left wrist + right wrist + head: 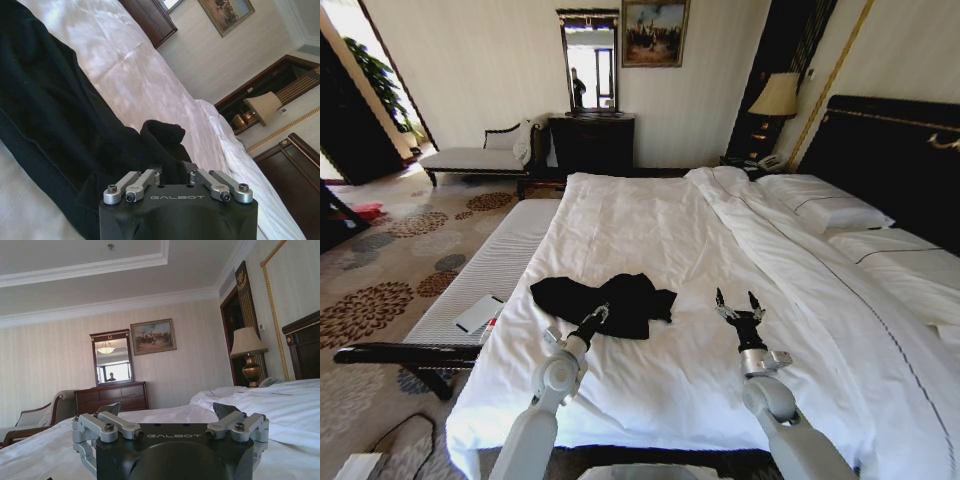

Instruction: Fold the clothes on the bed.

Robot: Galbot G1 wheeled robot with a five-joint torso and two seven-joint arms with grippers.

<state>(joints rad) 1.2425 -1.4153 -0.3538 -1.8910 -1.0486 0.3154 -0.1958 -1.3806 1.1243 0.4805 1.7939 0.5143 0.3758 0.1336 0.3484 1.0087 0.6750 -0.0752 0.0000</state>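
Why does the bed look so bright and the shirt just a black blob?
Head view: sunlight glares off the white duvet, so the T-shirt loses its folds; walls bow from the wide lens. Left wrist view: the left gripper is in dark cloth.
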